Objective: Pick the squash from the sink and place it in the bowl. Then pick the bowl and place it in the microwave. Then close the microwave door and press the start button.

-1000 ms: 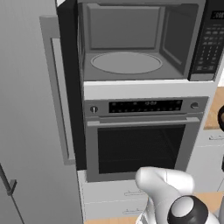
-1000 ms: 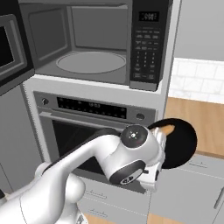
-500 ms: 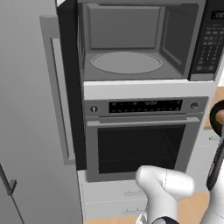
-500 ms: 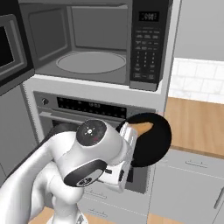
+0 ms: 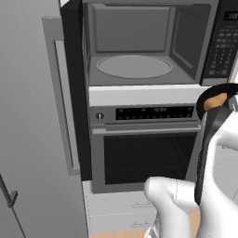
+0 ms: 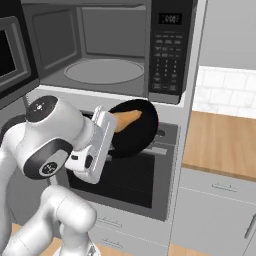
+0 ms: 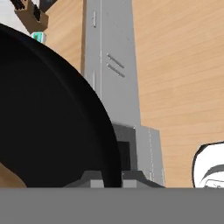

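**Bowl with squash carried before the open microwave**

Right base view: the white arm bends across the lower left, its gripper (image 6: 111,131) at frame centre, jaws clamped narrowly on the rim of the bowl (image 6: 137,135). The squash (image 6: 126,119) lies inside. Above, the microwave (image 6: 107,47) stands open, turntable bare. Left base view: the bowl (image 5: 210,98) sits at the right edge, partly cut off; fingertips are hidden

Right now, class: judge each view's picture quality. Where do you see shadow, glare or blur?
Left base view: flat light, the microwave evenly lit inside, no glare. Right base view: the bowl stays flat black, and the squash is sharp. Hand view: the bowl's wall looms close, featureless black.
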